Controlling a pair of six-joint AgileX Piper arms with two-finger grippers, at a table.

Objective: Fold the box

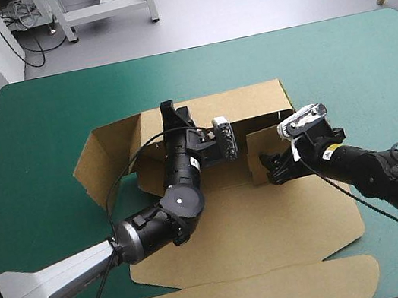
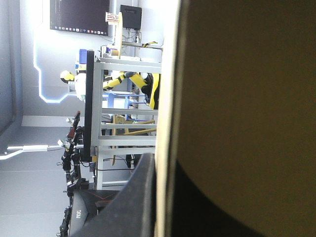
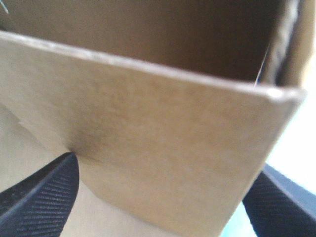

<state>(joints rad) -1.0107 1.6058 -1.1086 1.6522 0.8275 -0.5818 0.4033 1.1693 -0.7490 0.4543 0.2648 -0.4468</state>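
Raising the walls of the box [image 1: 272, 213], mid-bench [image 1: 39, 115]: left fingers [image 2: 139, 200] clamp a raised wall's edge, right fingers [image 3: 45, 197] stand apart astride the right flap [image 1: 263, 154], which likely needs tucking inward next.

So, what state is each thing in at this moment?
box: partly folded, far walls raised, lid flat on the near side.
left gripper: shut on a raised far wall of the box.
right gripper: open, a raised part of the box between its fingers.
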